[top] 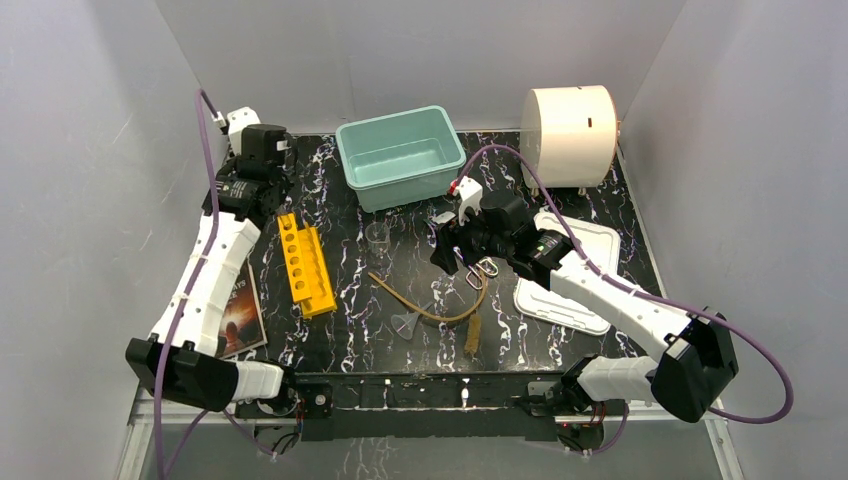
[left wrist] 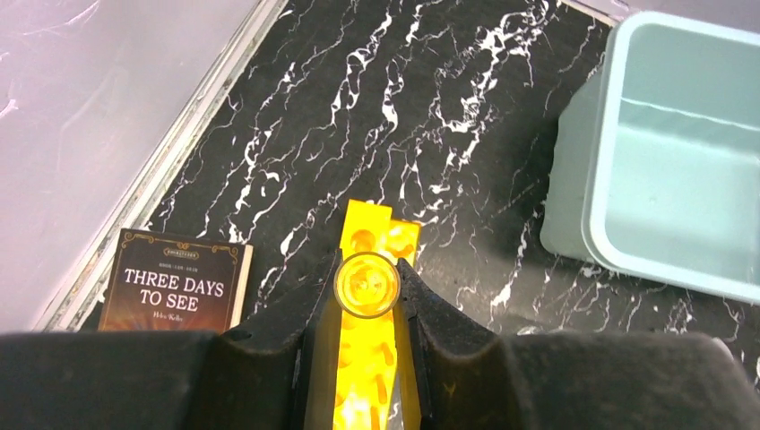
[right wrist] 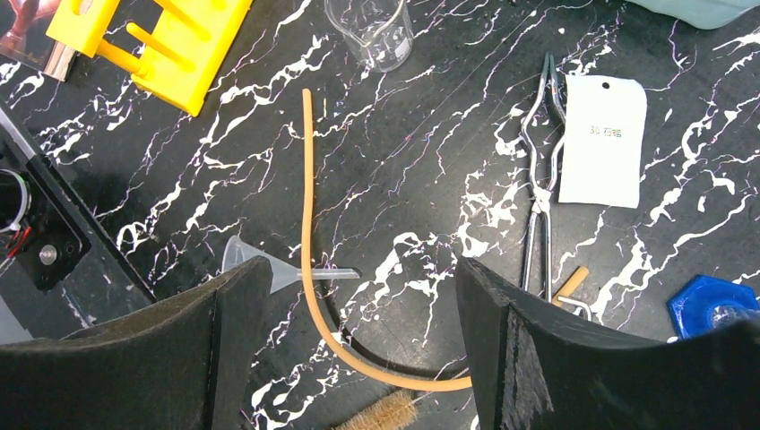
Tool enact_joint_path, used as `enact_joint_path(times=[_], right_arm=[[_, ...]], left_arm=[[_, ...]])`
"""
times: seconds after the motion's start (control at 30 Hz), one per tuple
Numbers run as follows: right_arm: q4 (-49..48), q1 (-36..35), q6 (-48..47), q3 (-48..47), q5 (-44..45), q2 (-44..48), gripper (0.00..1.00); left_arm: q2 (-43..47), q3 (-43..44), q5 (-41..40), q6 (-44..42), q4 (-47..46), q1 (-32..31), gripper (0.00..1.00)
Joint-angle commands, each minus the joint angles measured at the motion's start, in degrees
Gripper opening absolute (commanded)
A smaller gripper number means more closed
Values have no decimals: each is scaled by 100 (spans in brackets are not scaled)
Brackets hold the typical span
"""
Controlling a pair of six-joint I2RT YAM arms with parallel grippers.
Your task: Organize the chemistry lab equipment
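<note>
- Near the far-left corner of the counter, the left gripper [left wrist: 367, 300] is clamped on a glass tube [left wrist: 366, 283]. The tube is held upright, with its round open mouth facing the wrist camera.
- Its long axis runs across the fingers, down toward the yellow rack [left wrist: 367, 394] directly below. The lower end is hidden, so I cannot tell whether it touches the rack.
- A paperback book [left wrist: 175, 287] lies beside the rack toward the left edge. A teal bin [left wrist: 596, 179] stands on the other side, at the middle of the far edge.
- At mid-counter, the right gripper [right wrist: 363, 358] hangs with its fingers spread wide and holds nothing. It is above the bend of the tan rubber tube [right wrist: 309, 224].
- That tube runs straight from beside the clear beaker [right wrist: 369, 31] toward the near edge. It then hooks toward the right edge past the brown bristle brush, curves back toward the far side and ends by the tongs' handles.
- It crosses the stem of the clear funnel [right wrist: 249, 260], which lies on its side.
- The metal tongs [right wrist: 540, 179] lie roughly parallel to the tube's straight run. Their tips are beside a white packet [right wrist: 605, 139], and their handles are partly behind the right finger.
- A blue cap [right wrist: 708, 305] sits close by that finger.
- A white cylinder [top: 568, 122] fills the far-right corner, and a white tray [top: 590, 245] lies under the right forearm.
</note>
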State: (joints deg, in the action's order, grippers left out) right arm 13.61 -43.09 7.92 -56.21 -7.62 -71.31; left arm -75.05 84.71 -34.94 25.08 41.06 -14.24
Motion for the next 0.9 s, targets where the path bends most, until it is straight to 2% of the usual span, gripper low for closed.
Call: enact_joint_path(times=[0.0,0.23,0.87], right_arm=[[-135,23,69,-173,77,-13,83],[-58,27,18,-272,164,-142,83],[-5,21,-1,-292,212,-383,83]], left_arm=[[-40,-266,137,-298,-809,275,10],[63,-1042,424,-606,-1618,479,10],[231,-1868,677,-882,-2423,721,9]])
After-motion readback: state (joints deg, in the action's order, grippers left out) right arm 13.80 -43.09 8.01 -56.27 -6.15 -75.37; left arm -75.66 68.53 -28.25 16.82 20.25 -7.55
